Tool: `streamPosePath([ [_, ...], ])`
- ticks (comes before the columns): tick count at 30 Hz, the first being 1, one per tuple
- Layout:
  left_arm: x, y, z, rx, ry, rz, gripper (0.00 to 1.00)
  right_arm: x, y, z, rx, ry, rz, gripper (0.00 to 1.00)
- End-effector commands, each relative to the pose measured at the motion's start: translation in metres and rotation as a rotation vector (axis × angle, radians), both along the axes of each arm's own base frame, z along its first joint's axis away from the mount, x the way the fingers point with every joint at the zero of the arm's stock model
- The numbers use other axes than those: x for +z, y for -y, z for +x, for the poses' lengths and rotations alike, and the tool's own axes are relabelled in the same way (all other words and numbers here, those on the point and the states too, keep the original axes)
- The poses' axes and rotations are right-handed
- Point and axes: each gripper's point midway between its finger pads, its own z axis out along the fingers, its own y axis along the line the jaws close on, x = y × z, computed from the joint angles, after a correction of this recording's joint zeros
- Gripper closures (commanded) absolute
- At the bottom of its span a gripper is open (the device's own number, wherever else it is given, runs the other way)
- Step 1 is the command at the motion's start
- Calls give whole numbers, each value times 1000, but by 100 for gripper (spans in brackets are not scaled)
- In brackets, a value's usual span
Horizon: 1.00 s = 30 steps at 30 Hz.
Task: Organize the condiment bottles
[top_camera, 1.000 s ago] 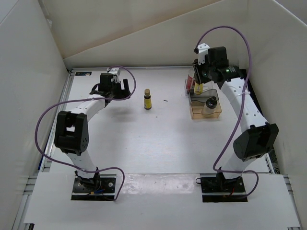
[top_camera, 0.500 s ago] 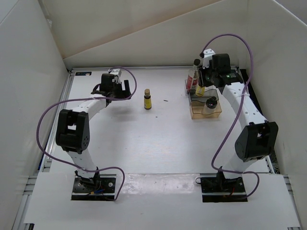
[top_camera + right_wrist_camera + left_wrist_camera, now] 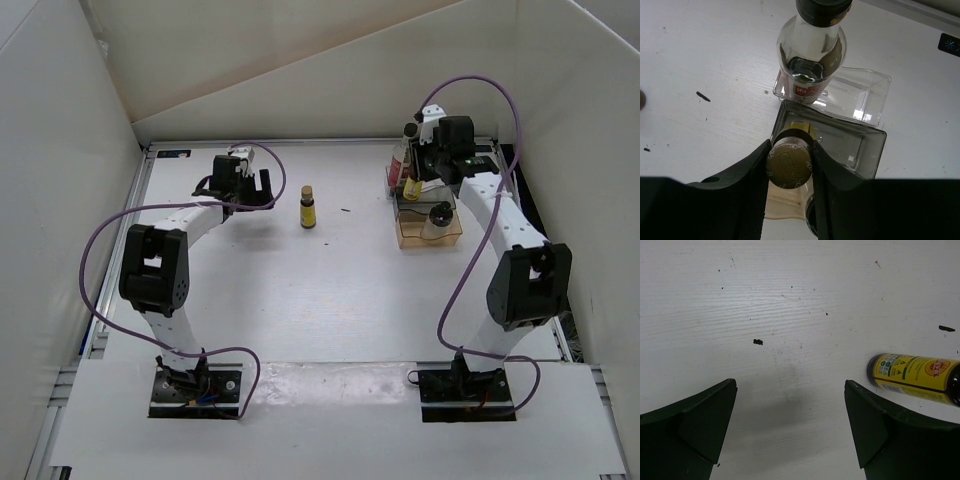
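My right gripper [image 3: 789,162] is shut on a tiny amber gold-capped bottle [image 3: 789,163], held over the clear tray [image 3: 867,150] with the tan base; it also shows in the top view [image 3: 411,187]. The taller red-labelled black-capped bottle [image 3: 811,55] stands in a clear lid just behind the tray. The short clear black-capped bottle [image 3: 438,220] stands in the tray's near end. The other tiny amber bottle [image 3: 308,207] stands alone at mid-table and shows in the left wrist view [image 3: 917,377]. My left gripper [image 3: 790,425] is open and empty, left of that bottle.
White walls close in the table on the left, back and right. A clear plastic lid [image 3: 860,92] lies behind the tray. Small dark specks [image 3: 758,342] dot the white tabletop.
My right gripper with the amber bottle has shifted slightly over the tray's far end. My left gripper has stayed still, left of the lone amber bottle.
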Motion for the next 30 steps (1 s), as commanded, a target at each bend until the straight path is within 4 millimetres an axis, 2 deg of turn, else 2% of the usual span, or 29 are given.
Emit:
streamPosePath([
  [1, 18, 0, 12, 4, 47, -11, 0, 15, -3, 20, -6, 96, 42, 100],
  [10, 13, -4, 12, 10, 39, -11, 0, -4, -7, 29, -2, 81, 56, 100],
  [14, 12, -5, 12, 14, 36, -11, 0, -10, -9, 29, 2, 69, 54, 100],
  [17, 9, -6, 12, 18, 31, -9, 0, -15, -3, 29, -8, 63, 52, 100],
  [19, 10, -5, 12, 14, 34, -11, 0, -18, -9, 27, 5, 62, 50, 100],
  [30, 6, -5, 12, 15, 24, -8, 0, -34, -10, 25, 0, 38, 50, 100],
])
